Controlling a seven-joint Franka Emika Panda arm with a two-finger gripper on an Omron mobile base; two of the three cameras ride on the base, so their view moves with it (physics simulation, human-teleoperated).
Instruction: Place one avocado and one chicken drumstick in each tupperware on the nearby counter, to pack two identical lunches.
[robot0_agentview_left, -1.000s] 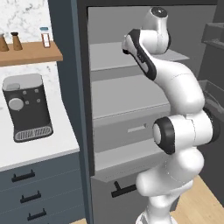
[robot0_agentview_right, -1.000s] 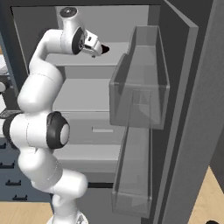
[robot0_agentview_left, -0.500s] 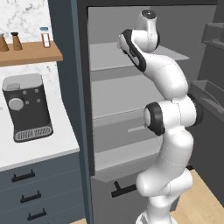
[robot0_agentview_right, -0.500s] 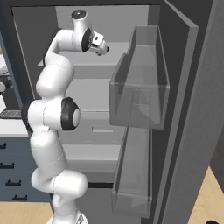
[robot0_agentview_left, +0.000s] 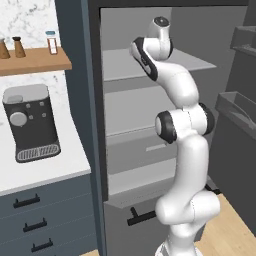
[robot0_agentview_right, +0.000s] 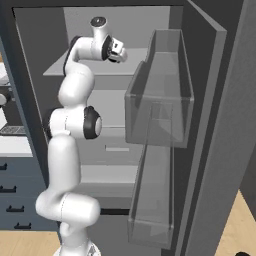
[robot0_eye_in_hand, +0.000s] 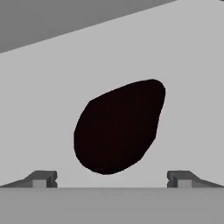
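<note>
Pincer wide open, empty, arm stretched high over probably an avocado.

The white arm reaches up into an open grey fridge, its gripper above the top shelf, beside clear door bins.

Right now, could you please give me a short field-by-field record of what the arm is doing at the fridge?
setting: open fridge beside the counter
end effector: open, reaching over the upper fridge shelf
target in the hand view: dark pear-shaped item, probably the avocado, lying on the shelf between the finger tips
contact: none visible yet
fridge door: swung open, with clear door bins
counter items: coffee machine
</note>
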